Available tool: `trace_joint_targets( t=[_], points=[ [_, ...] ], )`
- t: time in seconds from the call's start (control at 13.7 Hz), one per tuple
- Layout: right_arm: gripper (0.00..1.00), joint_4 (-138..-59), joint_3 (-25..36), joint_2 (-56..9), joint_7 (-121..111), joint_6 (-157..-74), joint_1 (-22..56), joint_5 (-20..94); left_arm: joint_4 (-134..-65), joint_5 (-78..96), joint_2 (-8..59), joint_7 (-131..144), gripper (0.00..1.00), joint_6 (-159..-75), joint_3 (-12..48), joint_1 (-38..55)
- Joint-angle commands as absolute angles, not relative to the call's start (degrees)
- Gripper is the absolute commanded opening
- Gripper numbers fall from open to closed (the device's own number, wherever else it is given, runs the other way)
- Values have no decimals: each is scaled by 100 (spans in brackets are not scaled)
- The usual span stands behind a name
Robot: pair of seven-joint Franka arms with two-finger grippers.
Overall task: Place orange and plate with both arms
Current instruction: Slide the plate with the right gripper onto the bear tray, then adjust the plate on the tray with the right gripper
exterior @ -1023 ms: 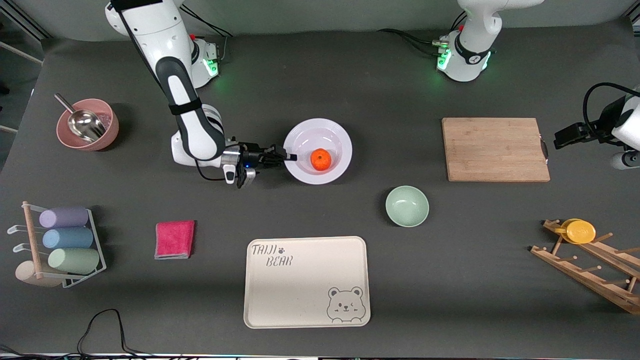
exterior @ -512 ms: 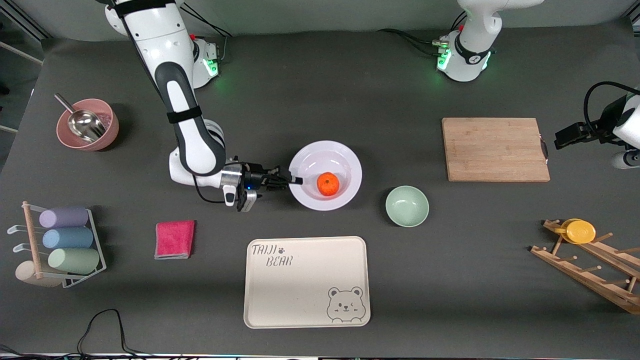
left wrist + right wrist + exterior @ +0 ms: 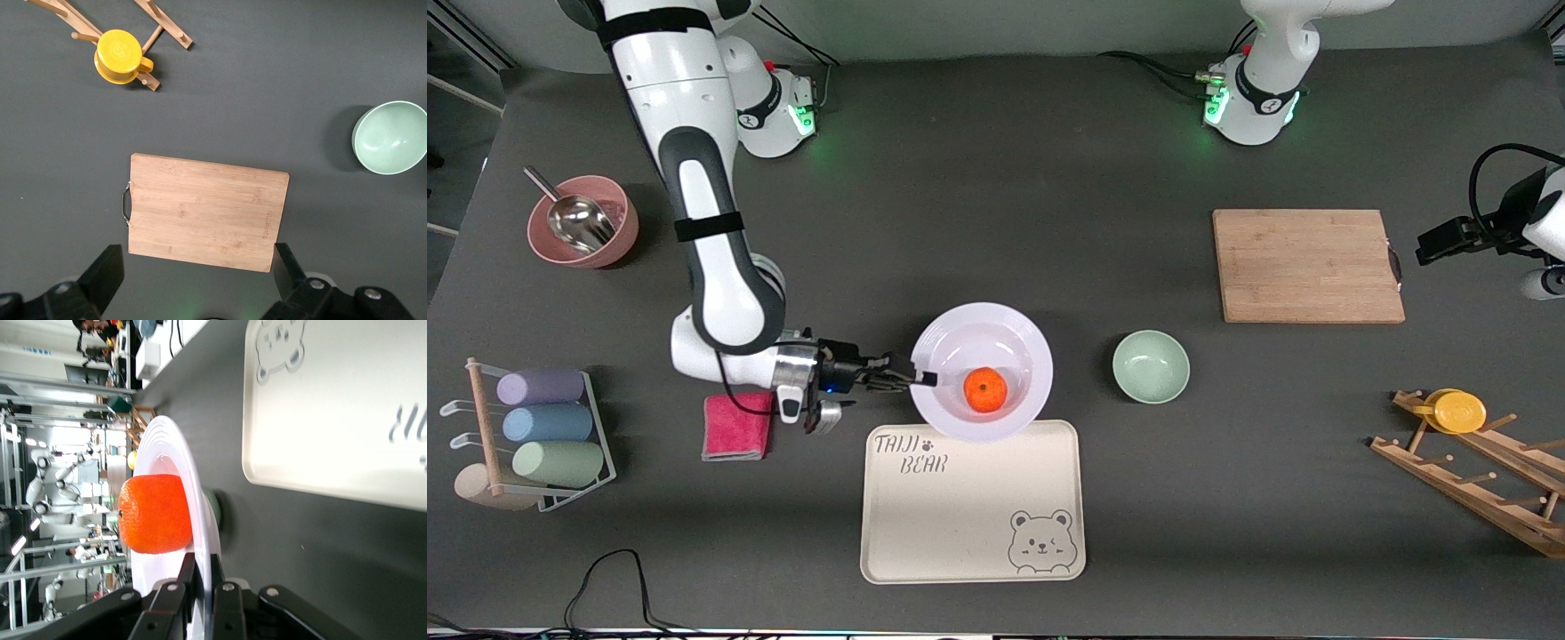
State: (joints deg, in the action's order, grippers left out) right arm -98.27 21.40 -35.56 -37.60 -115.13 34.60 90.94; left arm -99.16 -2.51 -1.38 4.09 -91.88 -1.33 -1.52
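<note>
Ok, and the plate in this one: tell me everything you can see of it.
The plate is round, shallow, glossy pale lavender-white, with a wide ridged rim. It is held about level, above the table. The right gripper is shut on its rim at the right arm's side. The orange sits in its well. Its edge nearest the front camera overlaps the cream bear tray; contact cannot be told.

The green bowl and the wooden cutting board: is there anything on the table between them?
Nothing: between the green bowl and the cutting board there is only bare dark table, as the front view and the left wrist view both show.
</note>
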Motion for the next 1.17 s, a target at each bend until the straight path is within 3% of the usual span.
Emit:
trace_joint_targets(
  t=[0.0,0.44,0.73,1.1],
  points=[
    [0,-8941,2118,-4068,-3218,-11338,3174,9044,-9888,-185,-229,457,100,-9062,-123,-185],
    [0,-7078,2101,-5289,-2321,-11004,2514,9070,-9888,-176,-229,457,100,-9070,-123,-176],
    [0,-6768,2083,-5633,-2382,-11013,2320,9062,-9888,-176,-229,457,100,-9070,-123,-176],
    [0,-5512,2083,-6608,-2364,-11371,2206,9053,-9888,-176,-220,457,100,-9070,-123,-176]
  ],
)
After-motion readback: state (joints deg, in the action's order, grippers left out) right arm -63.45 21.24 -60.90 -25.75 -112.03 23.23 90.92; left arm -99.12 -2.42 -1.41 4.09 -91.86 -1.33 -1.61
